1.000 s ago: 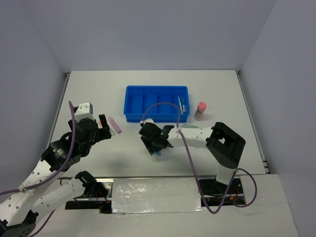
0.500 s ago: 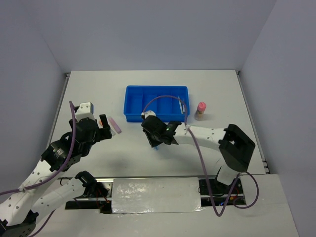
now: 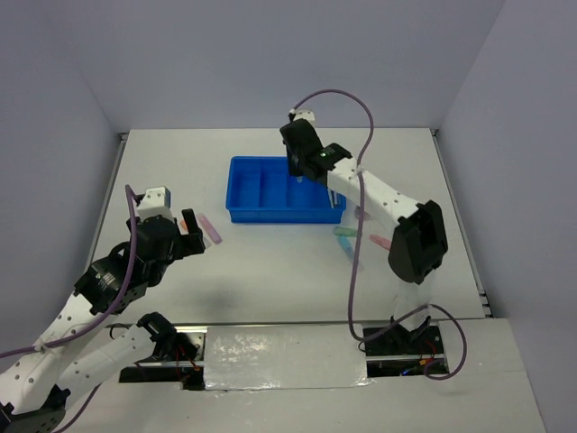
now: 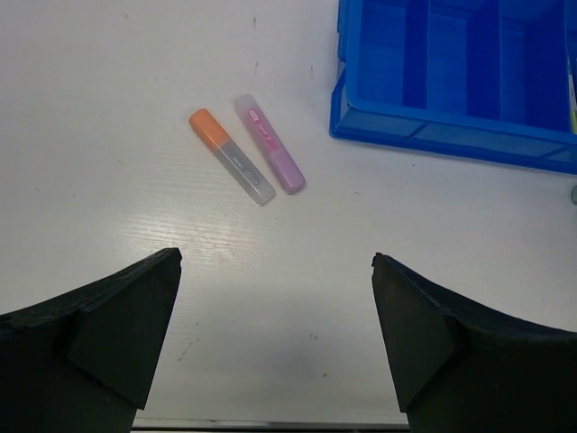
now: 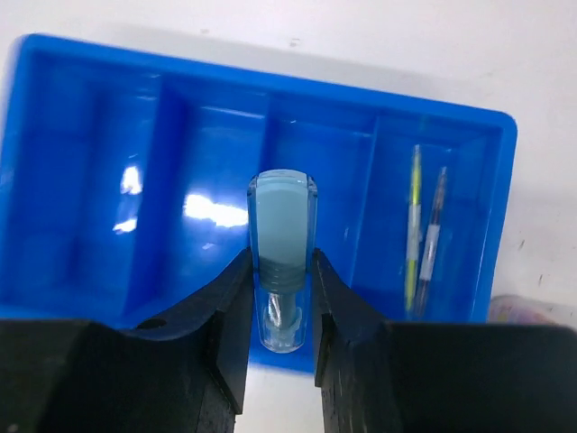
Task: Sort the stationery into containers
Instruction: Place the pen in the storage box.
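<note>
My right gripper [image 5: 281,271] is shut on a stubby light blue marker [image 5: 282,212], its clear cap pointing back at the wrist. It hangs over the middle compartments of the blue tray [image 5: 500,207]. A yellow pen [image 5: 414,230] and a white pen [image 5: 432,239] lie in the tray's rightmost compartment. In the top view the right gripper [image 3: 297,170] reaches over the tray [image 3: 270,216] from the right. My left gripper [image 4: 275,334] stands open above bare table. Ahead of it lie an orange marker [image 4: 231,156] and a purple marker [image 4: 269,143], side by side, left of the tray [image 4: 433,133].
A green marker [image 3: 347,232], a pink one [image 3: 380,242] and a blue one [image 3: 347,245] lie on the table right of the tray's front corner, under the right arm. White walls enclose the table on three sides.
The right gripper closed on the light blue marker on the table in front of the tray, then lifted it and swung out over the tray. The left arm has not moved.
</note>
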